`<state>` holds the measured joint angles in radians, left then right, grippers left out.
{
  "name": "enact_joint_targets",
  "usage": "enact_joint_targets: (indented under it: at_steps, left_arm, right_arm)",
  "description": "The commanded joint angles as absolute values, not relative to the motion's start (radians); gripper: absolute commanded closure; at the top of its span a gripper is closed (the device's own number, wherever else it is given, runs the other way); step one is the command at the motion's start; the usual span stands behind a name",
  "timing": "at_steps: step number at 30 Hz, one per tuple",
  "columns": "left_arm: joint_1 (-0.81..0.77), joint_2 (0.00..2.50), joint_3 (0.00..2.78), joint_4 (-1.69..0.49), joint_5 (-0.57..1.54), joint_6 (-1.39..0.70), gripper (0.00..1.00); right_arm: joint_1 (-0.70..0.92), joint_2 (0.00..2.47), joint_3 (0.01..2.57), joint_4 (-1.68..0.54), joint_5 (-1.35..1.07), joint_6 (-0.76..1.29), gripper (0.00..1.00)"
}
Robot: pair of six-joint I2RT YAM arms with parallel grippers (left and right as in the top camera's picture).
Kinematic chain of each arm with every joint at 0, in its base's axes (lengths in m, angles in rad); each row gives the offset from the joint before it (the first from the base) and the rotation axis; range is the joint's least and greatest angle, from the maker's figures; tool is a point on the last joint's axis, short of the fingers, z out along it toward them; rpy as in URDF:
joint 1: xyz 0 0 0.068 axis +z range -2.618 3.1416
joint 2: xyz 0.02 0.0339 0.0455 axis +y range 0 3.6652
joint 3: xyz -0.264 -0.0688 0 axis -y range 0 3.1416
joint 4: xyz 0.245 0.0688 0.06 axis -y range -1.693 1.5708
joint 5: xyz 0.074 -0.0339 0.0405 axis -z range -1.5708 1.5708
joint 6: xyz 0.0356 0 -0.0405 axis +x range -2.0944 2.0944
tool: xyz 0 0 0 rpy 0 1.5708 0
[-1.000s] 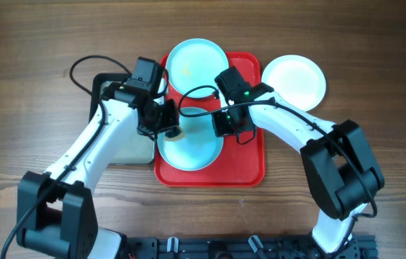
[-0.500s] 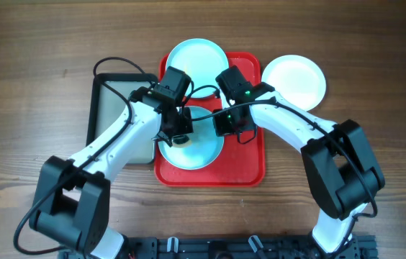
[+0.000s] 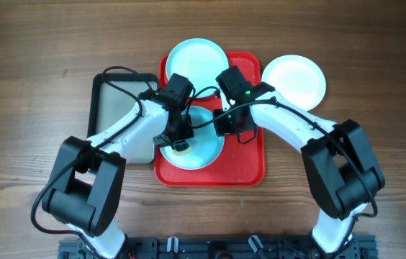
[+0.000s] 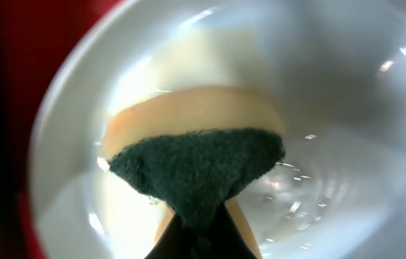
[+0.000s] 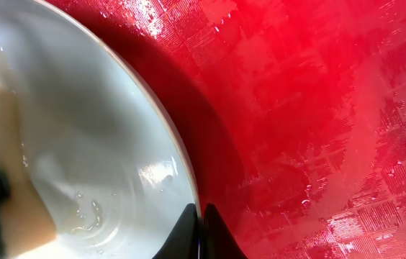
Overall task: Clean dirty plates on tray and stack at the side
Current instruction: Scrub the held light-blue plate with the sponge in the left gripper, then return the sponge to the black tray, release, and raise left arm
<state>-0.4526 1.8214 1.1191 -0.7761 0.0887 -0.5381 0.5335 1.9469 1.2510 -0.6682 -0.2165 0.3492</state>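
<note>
The left tool is clamped narrow on one sponge, yellow with a dark green scrubbing face, which is pressed into the wet hollow of the near mint plate; the right tool is pinched tight on that plate's right rim. Two of the three plates lie on the single red tray, the far mint plate overhanging its far rim. The one white plate sits on the wooden tabletop just right of the tray, and one black-rimmed tray lies at its left.
</note>
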Motion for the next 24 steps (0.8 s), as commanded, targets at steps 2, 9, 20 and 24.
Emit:
enact_joint_targets:
  at_steps: [2,9,20,24]
  left_arm:
    - [-0.538,1.842,1.111,-0.703,0.167,-0.555,0.96]
    - [-0.457,1.716,1.142,-0.725,0.110,-0.470,0.96]
    - [-0.099,1.519,1.147,-0.779,-0.036,-0.191,0.94]
    - [-0.027,1.534,1.121,-0.768,-0.050,-0.110,0.96]
  right_arm:
    - [0.536,1.958,1.248,-0.667,-0.211,0.344,0.96]
    - [0.536,1.958,1.248,-0.669,-0.211,0.344,0.96]
    - [0.536,1.958,1.248,-0.666,-0.211,0.344,0.96]
    - [0.536,1.958,1.248,-0.665,-0.211,0.344,0.96]
